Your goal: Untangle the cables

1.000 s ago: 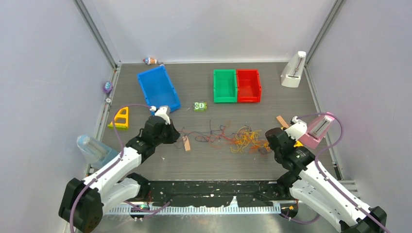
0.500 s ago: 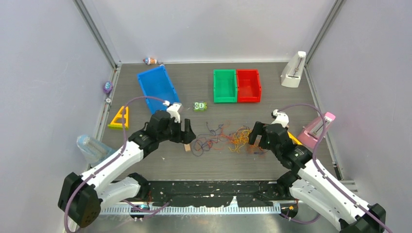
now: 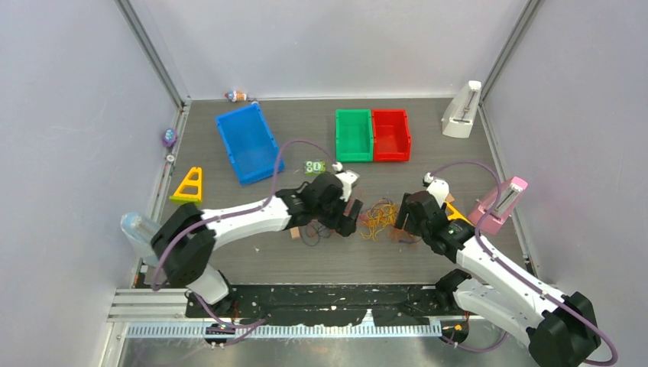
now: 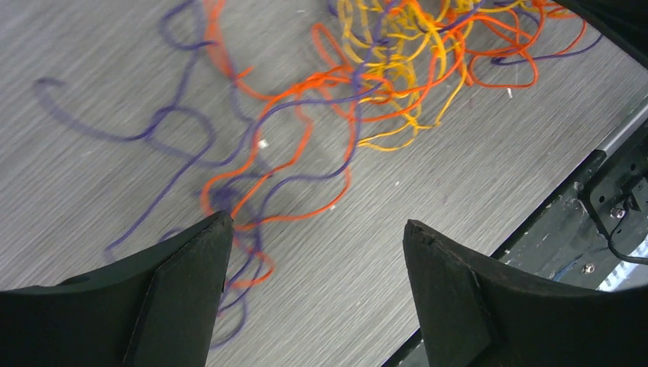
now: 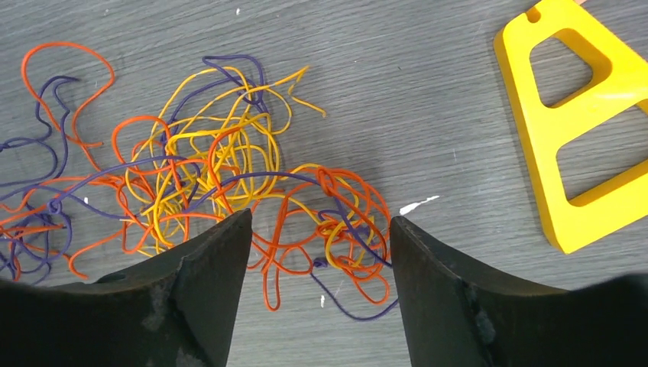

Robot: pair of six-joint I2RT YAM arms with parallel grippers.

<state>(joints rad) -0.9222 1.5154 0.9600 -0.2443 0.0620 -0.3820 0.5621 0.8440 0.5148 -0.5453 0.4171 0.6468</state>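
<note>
Hovering low, the left gripper is holding its fingers spread, gripping nothing, the cables lying just beyond its tips. The right gripper is gaping too, the orange-yellow knot sitting between its fingertips.

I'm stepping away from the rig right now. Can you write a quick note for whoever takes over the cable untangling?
Left pincer: open, empty, above the purple and orange end of the thin, thread-like wire cables.
Right pincer: open, empty, above the orange and yellow clump.
Cables: one knotted pile on the grey table, between the two arms.
Done: no strand separated yet.
Left: grip strands and pull the colours apart.
</note>
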